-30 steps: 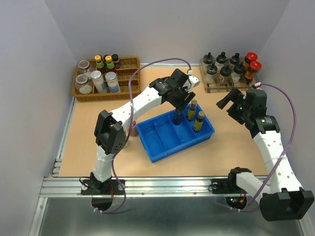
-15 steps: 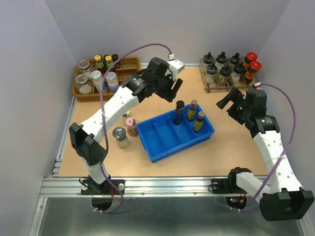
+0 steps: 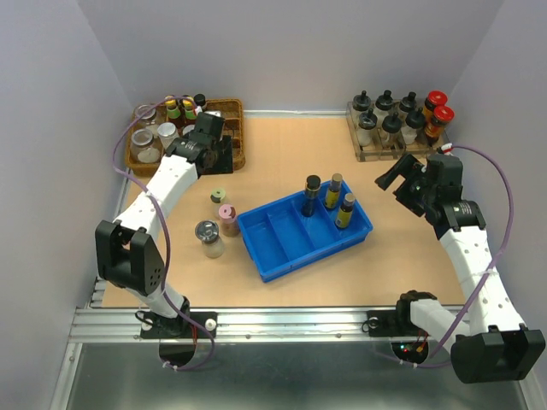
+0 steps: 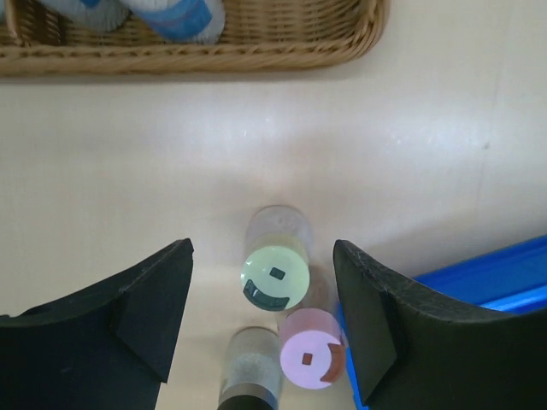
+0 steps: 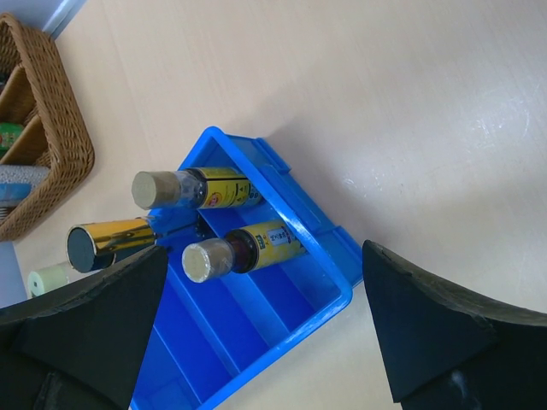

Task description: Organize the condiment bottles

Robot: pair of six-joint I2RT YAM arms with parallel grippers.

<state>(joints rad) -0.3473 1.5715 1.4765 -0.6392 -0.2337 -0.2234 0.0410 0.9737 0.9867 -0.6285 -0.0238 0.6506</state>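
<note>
Between the parted jaws stand the green-lidded jar (image 4: 276,278), pink-lidded jar (image 4: 311,360) and a third jar (image 4: 249,384), beside a blue tray (image 4: 504,273).

The tray (image 3: 284,241) is bright blue, the bottles (image 3: 332,196) in it amber-yellow. Left of the tray: green-lidded jar (image 3: 219,195), pink-lidded jar (image 3: 226,212), grey-lidded jar (image 3: 207,231). Woven brown basket (image 4: 256,44).

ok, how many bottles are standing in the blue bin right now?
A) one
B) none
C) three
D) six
C: the top view shows three slim bottles upright at the right end of the blue bin, while the squat jars stand outside it on its left.
</note>
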